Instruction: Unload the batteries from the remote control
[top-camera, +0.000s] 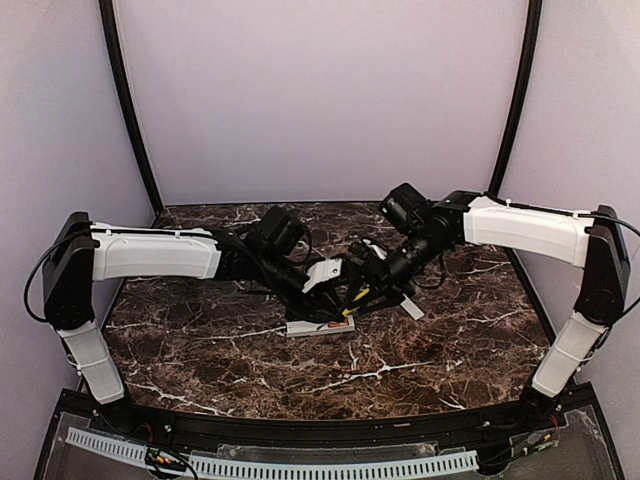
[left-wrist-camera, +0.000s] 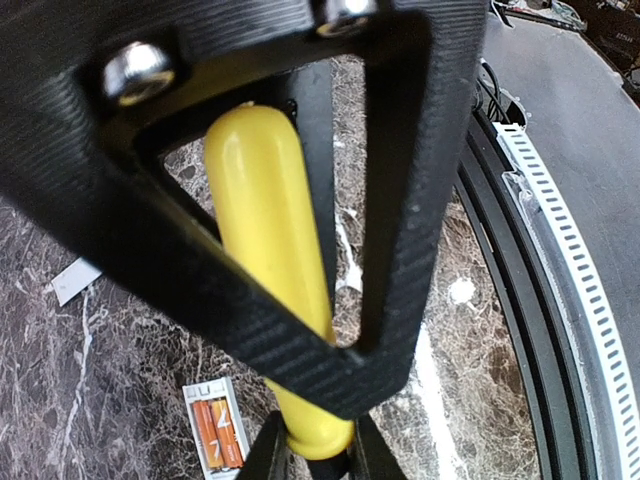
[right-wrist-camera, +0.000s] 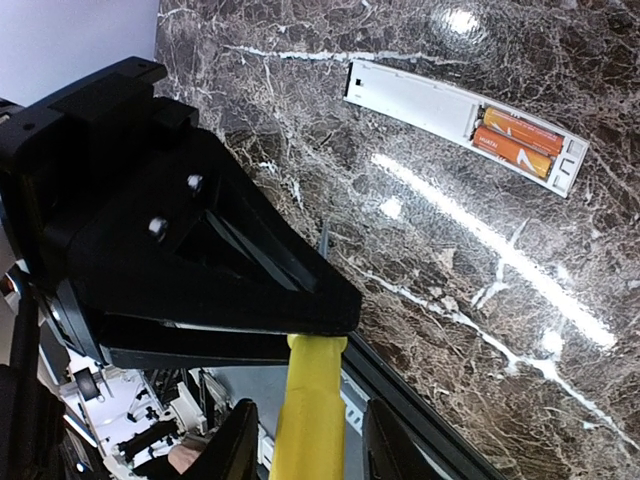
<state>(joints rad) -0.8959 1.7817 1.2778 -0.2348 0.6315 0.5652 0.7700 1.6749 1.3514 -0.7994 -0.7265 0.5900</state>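
Note:
The white remote control (top-camera: 305, 327) lies on the marble just in front of both grippers, back up, its recess uncovered. Two orange batteries (top-camera: 335, 324) sit side by side in the recess. They also show in the left wrist view (left-wrist-camera: 218, 432) and the right wrist view (right-wrist-camera: 515, 143). My left gripper (left-wrist-camera: 318, 455) is shut on the end of a yellow stick (left-wrist-camera: 270, 230) and holds it above the table. My right gripper (right-wrist-camera: 308, 440) stands open around the other part of that stick (right-wrist-camera: 312, 410), with a gap on each side. Both grippers meet above the remote (right-wrist-camera: 410, 100).
A thin flat white strip (top-camera: 412, 308) lies on the marble to the right of the remote; it also shows in the left wrist view (left-wrist-camera: 75, 280). The table's black front rail (left-wrist-camera: 520, 330) runs along the near edge.

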